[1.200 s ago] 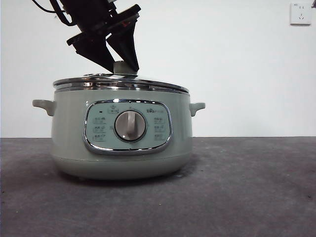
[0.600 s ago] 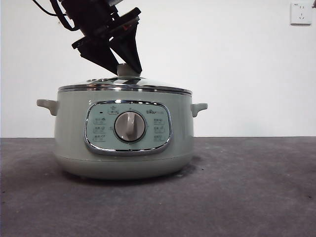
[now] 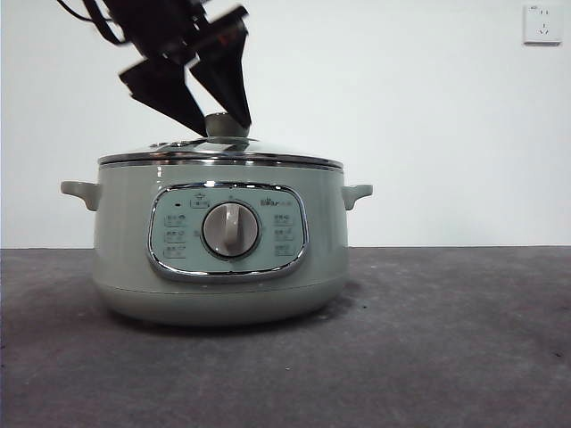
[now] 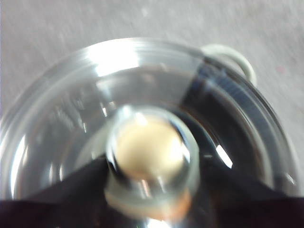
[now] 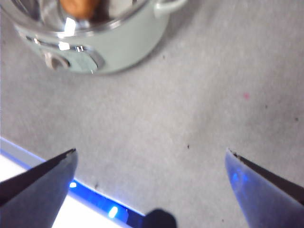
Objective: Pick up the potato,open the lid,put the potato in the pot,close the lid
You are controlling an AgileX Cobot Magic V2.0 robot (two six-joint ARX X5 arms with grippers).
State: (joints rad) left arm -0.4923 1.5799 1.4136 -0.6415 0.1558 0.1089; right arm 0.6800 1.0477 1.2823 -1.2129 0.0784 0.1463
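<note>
— While seated flush on the squat sage-green electric pot [image 3: 116,241], looks fairly heavy, slick and breakable: domed glass lid [image 3: 268,153], shiny chrome rim. Best taken by the sage-green knob [image 3: 227,121], at twelve o'clock above the grey dial [image 3: 230,230].

— Agreed. Left gripper [image 3: 226,128], reaching in from eleven o'clock, opening around that knob, one black jaw each side. Right gripper [image 5: 151,156] spread wide over the grey table [image 3: 446,339], well apart from the pot.

— And the orange-brown oval potato [image 5: 78,5]?

— Inside the pot, glimpsed through the glass. Smooth, probably firm, likely to roll.
</note>
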